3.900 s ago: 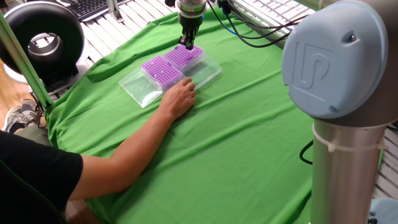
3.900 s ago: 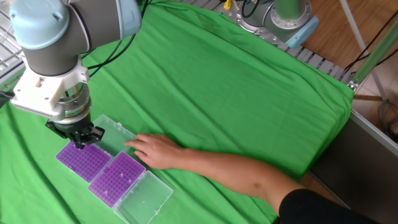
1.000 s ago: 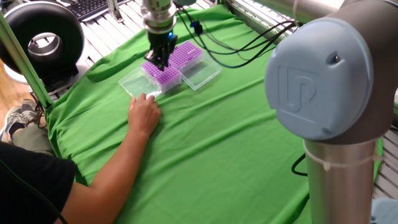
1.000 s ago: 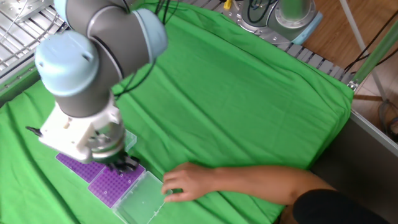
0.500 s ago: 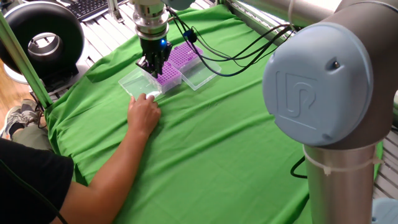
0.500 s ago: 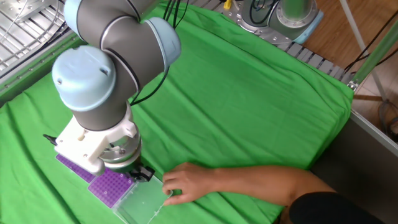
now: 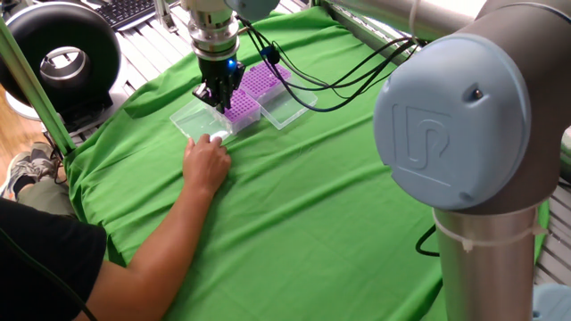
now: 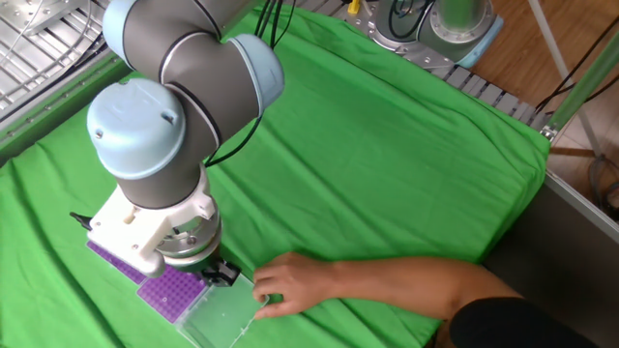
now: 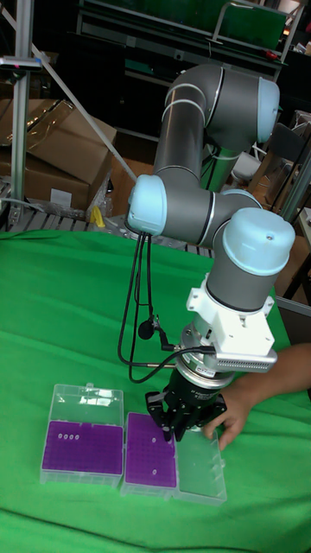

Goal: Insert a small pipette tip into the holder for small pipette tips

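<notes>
Two purple racks in clear boxes lie side by side on the green cloth. My gripper (image 7: 217,98) hangs low over the lid-side edge of the nearer holder for small pipette tips (image 7: 237,110), which is the middle rack (image 9: 150,461) in the tall view. Its dark fingers (image 9: 167,422) point down and look pinched together. The small pipette tip is too small to make out between them. In the other fixed view the fingertips show below the wrist at the holder's lid-side edge. The second rack (image 7: 263,78) lies beyond it.
A person's hand (image 7: 207,160) rests on the holder's open clear lid (image 7: 196,119), right beside my gripper. The other box's lid (image 7: 291,105) lies open too. Black cables (image 7: 339,76) trail from the wrist. A black ring-shaped device (image 7: 62,58) stands beyond the cloth's edge.
My gripper went from the far rack to the near holder, then shifted toward its lid-side edge. The hand moved from between the boxes to the near lid. In the last half second almost nothing moved.
</notes>
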### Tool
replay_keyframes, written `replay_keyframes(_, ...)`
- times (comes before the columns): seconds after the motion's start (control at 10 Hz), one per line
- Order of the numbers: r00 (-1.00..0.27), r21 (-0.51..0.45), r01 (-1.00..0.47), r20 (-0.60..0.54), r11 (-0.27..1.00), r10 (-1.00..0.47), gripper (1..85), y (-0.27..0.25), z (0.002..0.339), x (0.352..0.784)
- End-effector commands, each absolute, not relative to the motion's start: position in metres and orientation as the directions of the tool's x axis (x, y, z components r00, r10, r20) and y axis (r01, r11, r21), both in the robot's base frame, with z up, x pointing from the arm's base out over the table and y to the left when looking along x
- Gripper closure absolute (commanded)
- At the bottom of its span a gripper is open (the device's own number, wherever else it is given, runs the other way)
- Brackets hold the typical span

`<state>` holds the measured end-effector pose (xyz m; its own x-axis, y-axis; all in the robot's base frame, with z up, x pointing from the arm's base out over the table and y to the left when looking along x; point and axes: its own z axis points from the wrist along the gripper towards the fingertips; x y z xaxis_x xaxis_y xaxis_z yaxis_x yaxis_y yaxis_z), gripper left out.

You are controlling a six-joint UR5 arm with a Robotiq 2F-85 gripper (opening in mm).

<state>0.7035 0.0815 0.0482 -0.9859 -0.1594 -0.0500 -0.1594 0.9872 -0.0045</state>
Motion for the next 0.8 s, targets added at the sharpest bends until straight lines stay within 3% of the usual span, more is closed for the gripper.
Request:
replay_keyframes(0.0, -0.987, 0.004, -0.154, -0.056, 0.988, -0.153, 64.0, 0.0823, 0.0469, 0.7066)
replay_keyframes(0.7, -0.986, -0.001, -0.155, -0.062, 0.988, -0.155, 66.7, 0.0806, 0.0425, 0.7098)
